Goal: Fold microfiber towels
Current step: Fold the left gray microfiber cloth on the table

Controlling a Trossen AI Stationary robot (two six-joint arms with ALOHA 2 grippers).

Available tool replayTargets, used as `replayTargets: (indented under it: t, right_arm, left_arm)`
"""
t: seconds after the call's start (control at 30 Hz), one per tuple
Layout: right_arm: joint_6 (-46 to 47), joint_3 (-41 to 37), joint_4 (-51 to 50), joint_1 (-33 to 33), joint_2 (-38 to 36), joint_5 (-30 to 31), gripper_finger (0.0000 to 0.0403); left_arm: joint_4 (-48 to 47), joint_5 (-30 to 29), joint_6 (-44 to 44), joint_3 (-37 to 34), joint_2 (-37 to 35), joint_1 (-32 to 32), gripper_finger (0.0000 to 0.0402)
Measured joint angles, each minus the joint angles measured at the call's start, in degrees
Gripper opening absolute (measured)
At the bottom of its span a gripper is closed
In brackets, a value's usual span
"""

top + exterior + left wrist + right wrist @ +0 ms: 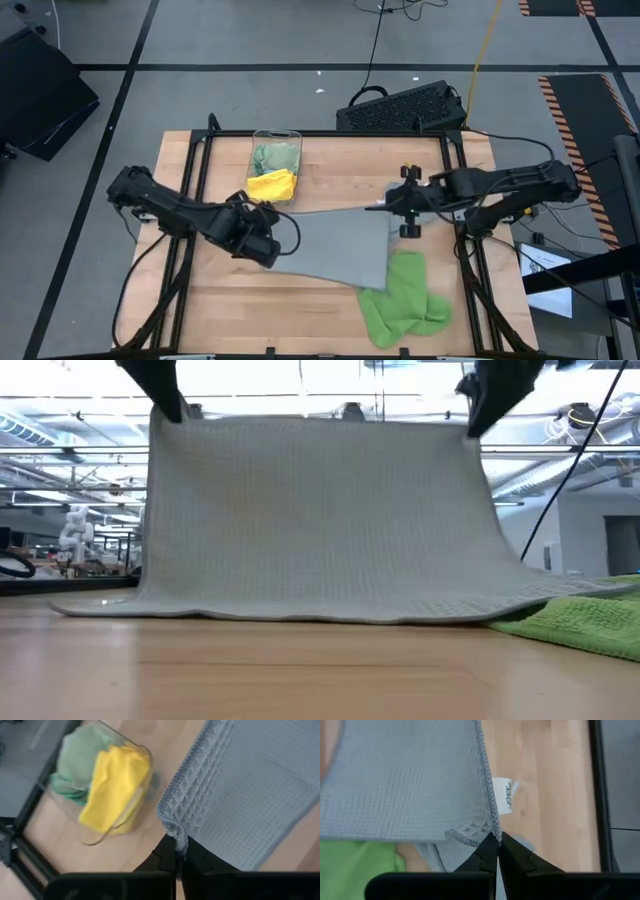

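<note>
A grey microfiber towel (335,250) is spread between my two grippers. In the low view it hangs like a curtain (320,520), and its lower edge (300,615) lies on the wooden table. My left gripper (268,228) is shut on one upper corner. My right gripper (388,207) is shut on the other, beside a white tag (502,795). A bright green towel (402,300) lies crumpled at the near right, partly under the grey towel's edge. A yellow towel (272,185) and a pale green towel (275,157) sit in the clear bin. My left gripper pinches the grey towel's upper left corner (172,827) between its two fingers, slanting down from the table's left. The corner is bunched at the fingertips. The towel hangs below, its lower edge on the table. My right gripper pinches the towel's upper right corner (487,836) between its fingertips, slanting down from the table's right. The hemmed edge runs straight away from the fingers. The top edge between the grippers is nearly straight.
The clear plastic bin (277,135) stands at the table's far side, left of the middle. Black frame rails (195,170) run along the table's left and right sides. A black box (400,108) lies on the floor beyond the far edge. Bare wood (250,300) lies at the near left.
</note>
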Motion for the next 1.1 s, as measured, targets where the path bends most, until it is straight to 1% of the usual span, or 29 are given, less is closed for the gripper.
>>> replayTargets:
  t: [0.1,0.2,0.33,0.53,0.67,0.77,0.83,0.9,0.93,1.0,1.1]
  right_arm:
    - [-0.32,-4.77,4.25,-0.8,-0.02,-0.04,0.0004]
    - [1.87,-9.17,8.14,-0.71,-0.02,-0.32,0.0004]
    - [8.5,-13.51,12.82,0.72,-0.02,-5.46,0.0004]
    - [16.61,-18.9,21.92,2.77,-0.02,-9.12,0.0004]
    - [21.53,-20.51,25.79,4.24,-0.01,-13.06,0.0004]
    - [24.7,-20.51,26.18,5.24,-0.02,-17.18,0.0004]
    - [26.59,-20.51,25.81,5.67,-0.42,-21.86,0.0004]
    - [27.67,-20.47,24.95,5.68,-1.36,-26.69,0.0004]
    - [28.25,-20.47,23.87,5.62,-2.05,-27.76,0.0004]
    - [29.75,-20.44,20.18,4.79,-3.9,-27.54,0.0004]
    - [31.48,-20.44,13.2,3.56,-7.75,-22.94,0.0004]
  left_arm:
    - [4.57,1.09,2.21,-2.1,0.0,0.0,0.0008]
    - [7.7,1.12,4.79,-3.46,0.0,-0.78,0.0015]
    - [8.52,1.3,6.82,-6.21,-0.02,-2.12,0.0006]
    - [9.15,1.13,4.35,-13.8,-0.02,-2.43,0.0013]
    - [12.26,1.06,2.71,-17.96,-0.02,-2.84,0.0005]
    - [12.72,0.33,2.72,-18.67,-0.02,-3.18,0.001]
    - [13.13,-1.53,3.58,-18.67,-0.02,-3.15,0.0015]
    - [13.09,-5.21,6.49,-18.05,-0.02,-2.83,0.0014]
    - [12.58,-7.46,8.23,-17.15,-0.08,-2.55,0.0011]
    - [12.14,-11.68,12.54,-14.44,-0.44,-1.7,0.0005]
    - [12.33,-18.77,19.65,-9.48,-0.48,-0.04,0.0009]
